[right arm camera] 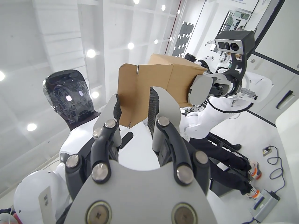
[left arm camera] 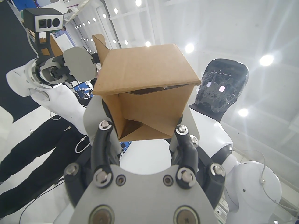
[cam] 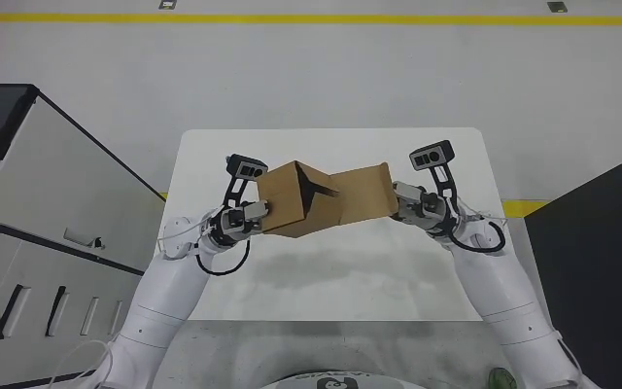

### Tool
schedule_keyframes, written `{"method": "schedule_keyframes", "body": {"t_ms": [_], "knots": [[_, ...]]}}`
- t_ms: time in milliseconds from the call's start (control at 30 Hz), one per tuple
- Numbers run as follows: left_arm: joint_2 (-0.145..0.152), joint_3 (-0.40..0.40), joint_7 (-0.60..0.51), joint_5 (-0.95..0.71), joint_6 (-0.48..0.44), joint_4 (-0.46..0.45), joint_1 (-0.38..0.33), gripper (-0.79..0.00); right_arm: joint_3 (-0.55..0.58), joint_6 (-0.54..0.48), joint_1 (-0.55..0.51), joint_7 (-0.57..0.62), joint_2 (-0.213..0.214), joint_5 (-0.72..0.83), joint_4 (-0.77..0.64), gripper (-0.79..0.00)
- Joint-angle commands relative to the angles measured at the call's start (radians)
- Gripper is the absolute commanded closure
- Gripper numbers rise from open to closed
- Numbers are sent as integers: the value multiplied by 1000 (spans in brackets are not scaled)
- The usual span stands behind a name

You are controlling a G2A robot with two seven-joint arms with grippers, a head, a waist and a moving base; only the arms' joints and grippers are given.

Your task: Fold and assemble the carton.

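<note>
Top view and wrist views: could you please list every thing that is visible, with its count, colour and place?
carton: one, brown, held up over the table between the two grippers, partly folded, one flap sticking out at the right gripper's end.
table: one, white, under the carton.
floor line: one, yellow, on the grey floor beyond the table.
grey panel: one, grey with a black frame, beside the table on the robot's left.
dark panel: one, black, beside the table on the robot's right.
left gripper: one, grey and black, clamped on the carton's boxy end.
right gripper: one, grey and black, at the carton's flap end.
</note>
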Motion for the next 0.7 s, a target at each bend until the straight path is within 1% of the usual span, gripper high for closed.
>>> {"method": "schedule_keyframes", "body": {"t_ms": [0,33,100,167,233,667], "knots": [[-1,-2,-1,2,1,-1,2,0,0,1,1,-2,-1,-5,-1,-188],[-1,-2,-1,4,1,-2,2,0,0,1,1,-2,-1,-9,-2,-145],[-1,-5,0,7,0,-2,5,0,2,2,1,-4,-1,-14,-7,-105],[0,-13,9,41,-9,-4,5,0,5,5,-1,-5,-1,-21,-12,-95],[0,-14,13,52,-13,-8,10,0,10,8,-5,-6,0,-27,-16,-105],[5,-26,46,155,-46,-29,23,0,34,44,-22,-32,5,-95,-38,-12]]}}
